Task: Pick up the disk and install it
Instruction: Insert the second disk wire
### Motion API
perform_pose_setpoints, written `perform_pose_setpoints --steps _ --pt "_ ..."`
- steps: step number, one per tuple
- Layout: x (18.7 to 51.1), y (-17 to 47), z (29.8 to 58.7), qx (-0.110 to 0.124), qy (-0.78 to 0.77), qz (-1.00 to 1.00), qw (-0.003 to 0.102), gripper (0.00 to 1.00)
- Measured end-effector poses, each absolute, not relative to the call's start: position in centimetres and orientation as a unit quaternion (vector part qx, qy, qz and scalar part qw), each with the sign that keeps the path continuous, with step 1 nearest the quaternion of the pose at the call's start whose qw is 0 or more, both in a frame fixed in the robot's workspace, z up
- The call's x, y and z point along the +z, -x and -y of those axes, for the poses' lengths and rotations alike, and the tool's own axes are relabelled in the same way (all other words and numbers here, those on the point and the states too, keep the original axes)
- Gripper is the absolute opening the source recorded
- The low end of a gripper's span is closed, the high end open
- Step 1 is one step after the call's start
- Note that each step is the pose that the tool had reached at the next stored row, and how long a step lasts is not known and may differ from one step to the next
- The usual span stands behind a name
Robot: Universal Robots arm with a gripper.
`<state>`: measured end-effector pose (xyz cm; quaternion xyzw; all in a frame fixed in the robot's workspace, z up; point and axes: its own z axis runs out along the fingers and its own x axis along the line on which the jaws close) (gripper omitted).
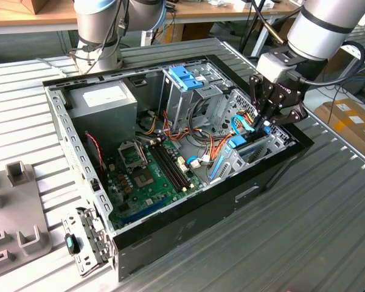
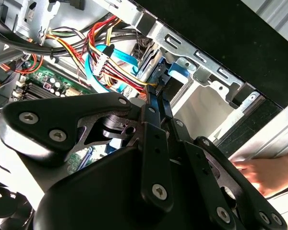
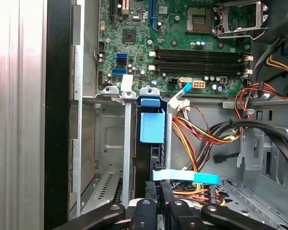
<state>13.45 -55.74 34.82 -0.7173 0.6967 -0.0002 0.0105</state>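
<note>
In the exterior view a ribbed metal table point(image 1: 328, 201) carries an open computer case point(image 1: 188, 225) lying on its side, with wooden benches and cardboard boxes behind it. Inside the case sit a green circuit board point(image 1: 149, 173), a grey power box point(image 1: 103, 100) with a white label, and a metal drive cage point(image 1: 188, 91) topped by blue plastic. A grey holder point(image 1: 18, 213) and a loose metal bracket point(image 1: 85, 240) lie on the table at the exterior view's left. The arm point(image 1: 328, 24) reaches down from the upper part of the exterior view's right, and its black gripper point(image 1: 269, 121) hangs over the bay at that end of the case, fingers pointing down into it. The disk point(image 1: 246, 149) stands on edge in that bay (only its blue rail and a dark edge show), its long side running along the bay.

In the second wrist view the gripper point(image 2: 159, 91) narrows to two thin fingers point(image 2: 153, 110) lying close together, their tips at a blue-edged slot beside a bundle of coloured wires point(image 2: 105, 57). A person's hand point(image 2: 273, 175) rests at the edge of the table.

In the first wrist view the disk point(image 3: 151, 158) sits upright between two metal rails point(image 3: 128, 158), its blue tab point(image 3: 151, 125) toward the circuit board point(image 3: 182, 43). The gripper point(image 3: 159, 191) meets the disk's near edge, fingers nearly together; whether they clamp it I cannot tell. A light-blue flat cable point(image 3: 185, 175) crosses just there.
</note>
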Motion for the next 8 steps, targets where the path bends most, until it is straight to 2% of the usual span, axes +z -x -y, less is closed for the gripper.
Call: perform_pose_setpoints --steps 8 --pt "34.77 -13.39 55.73 0.001 0.717 -0.697 0.012 0.16"
